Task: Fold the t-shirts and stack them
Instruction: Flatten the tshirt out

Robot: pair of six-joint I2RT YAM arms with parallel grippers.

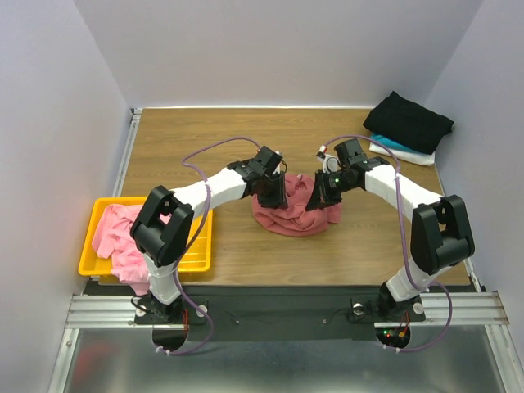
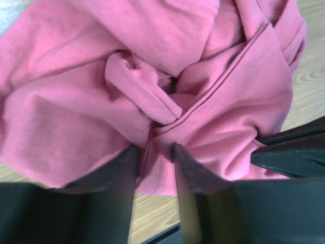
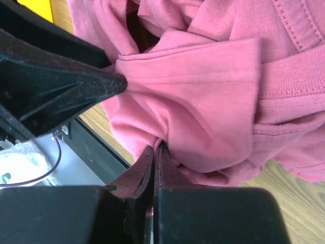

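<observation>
Dusty-red t-shirt (image 1: 291, 214) — right hand (image 3: 154, 150) pinches it, wrist-view only.

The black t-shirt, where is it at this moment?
In the top view, the black t-shirt lies at the far right corner of the table, resting on top of folded teal and white cloth.

Bare table (image 1: 164, 131) lies open beyond the dusty-red shirt (image 1: 291, 219); yellow basket (image 1: 88, 260) blocks left, black shirt (image 1: 409, 121) far right.

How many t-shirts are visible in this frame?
3: dusty-red shirt bunched mid-table, pink shirt in the yellow basket, black shirt folded far right; the teal and white cloth under it may be more.
</observation>
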